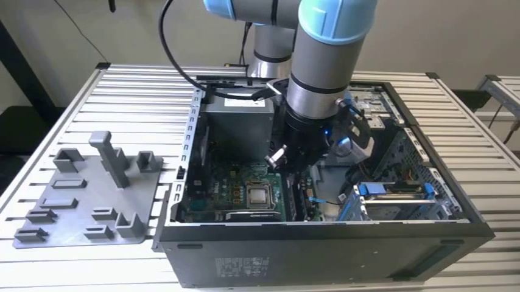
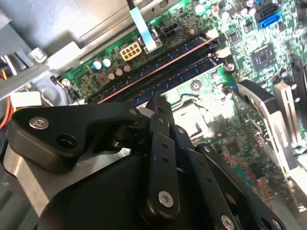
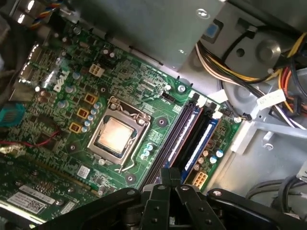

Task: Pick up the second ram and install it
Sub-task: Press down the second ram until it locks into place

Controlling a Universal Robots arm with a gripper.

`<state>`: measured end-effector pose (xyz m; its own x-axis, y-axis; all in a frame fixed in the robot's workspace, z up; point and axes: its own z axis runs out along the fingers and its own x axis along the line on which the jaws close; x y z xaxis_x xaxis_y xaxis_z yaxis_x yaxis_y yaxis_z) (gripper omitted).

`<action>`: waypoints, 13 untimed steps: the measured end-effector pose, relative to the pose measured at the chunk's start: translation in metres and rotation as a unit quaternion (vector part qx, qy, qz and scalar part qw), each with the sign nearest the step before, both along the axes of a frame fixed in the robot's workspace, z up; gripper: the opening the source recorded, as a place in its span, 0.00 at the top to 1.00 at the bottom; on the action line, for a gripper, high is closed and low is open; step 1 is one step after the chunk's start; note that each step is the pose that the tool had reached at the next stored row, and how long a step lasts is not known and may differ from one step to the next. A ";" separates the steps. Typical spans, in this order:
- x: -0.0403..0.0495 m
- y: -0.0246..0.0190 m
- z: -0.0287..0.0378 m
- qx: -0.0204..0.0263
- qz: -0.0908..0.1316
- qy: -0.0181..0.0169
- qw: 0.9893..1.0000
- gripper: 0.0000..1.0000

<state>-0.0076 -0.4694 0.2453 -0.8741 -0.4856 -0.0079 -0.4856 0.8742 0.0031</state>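
Well down inside the open computer case (image 1: 455, 213), hanging from the arm (image 1: 325, 73) over the green motherboard (image 3: 62, 96): the gripper (image 1: 279, 159), poised just beside the square silver processor (image 3: 115, 134) on the exterior view's right.

Fingers (image 2: 160, 143) pressed together, tip against tip, in both wrist views (black linkages folded close behind them). Tips poised right over the near end of the row of memory slots (image 3: 165, 148); cannot tell whether touching anything below.

Second ram (image 3: 178, 136) lying lengthwise in one of those slots, long, narrow and dark with small pale marks, parallel to its neighbours. Beside it, on the side away from the processor, a blue slot (image 3: 201, 139) carrying similar pale marks. Cannot tell how deeply either is seated.

Beyond the slots, a bundle of yellow, orange and black cables (image 3: 268, 72) against grey metal.

Outside the case, at the exterior view's left, a grey moulded tray (image 1: 81, 201) with upright posts, flat on the slatted metal table (image 1: 138, 85), well apart from the gripper.
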 end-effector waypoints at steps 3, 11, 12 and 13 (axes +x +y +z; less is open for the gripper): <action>0.0000 0.0000 0.0000 0.000 0.025 0.000 1.000 0.89; -0.0004 0.0000 -0.0001 0.000 0.079 -0.002 0.997 0.89; -0.0004 0.0000 -0.0001 0.000 0.085 -0.002 0.996 0.89; -0.0005 0.0000 -0.0001 0.000 0.092 -0.003 0.996 0.89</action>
